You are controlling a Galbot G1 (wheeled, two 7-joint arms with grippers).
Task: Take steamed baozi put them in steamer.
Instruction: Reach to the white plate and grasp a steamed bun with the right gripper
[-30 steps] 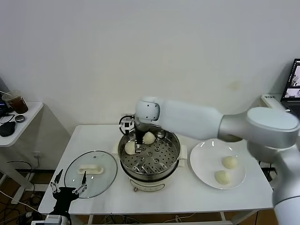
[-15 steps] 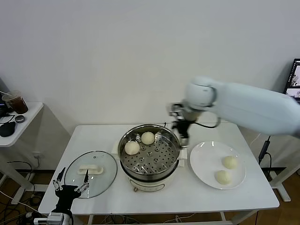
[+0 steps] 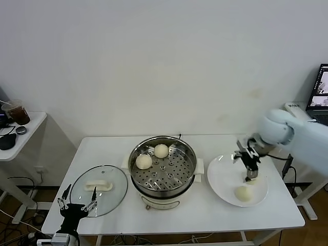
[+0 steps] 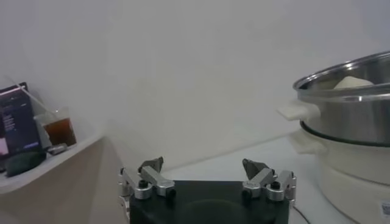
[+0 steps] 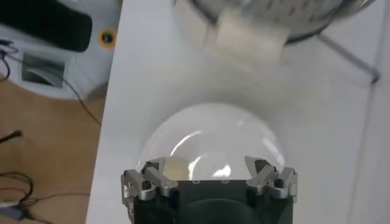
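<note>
The steamer (image 3: 169, 173) stands at the table's middle with two baozi inside, one (image 3: 144, 161) at its left and one (image 3: 162, 150) at the back. On the white plate (image 3: 219, 178) to its right lies a third baozi (image 3: 244, 192). My right gripper (image 3: 249, 168) hangs open and empty high above the plate's far half and covers most of a fourth bun. In the right wrist view the open gripper (image 5: 207, 165) is over the plate (image 5: 213, 131), with a baozi (image 5: 177, 168) by one finger. My left gripper (image 3: 76, 205) is parked open at the front left.
A round glass lid (image 3: 115, 190) with a white handle (image 3: 99, 184) lies left of the steamer. A side table with a drink cup (image 3: 16, 111) stands at the far left. The left wrist view shows the steamer's side (image 4: 347, 109).
My right arm has swung from inside the steamer, where it left a baozi, to the right over the plate. My left arm has not moved.
</note>
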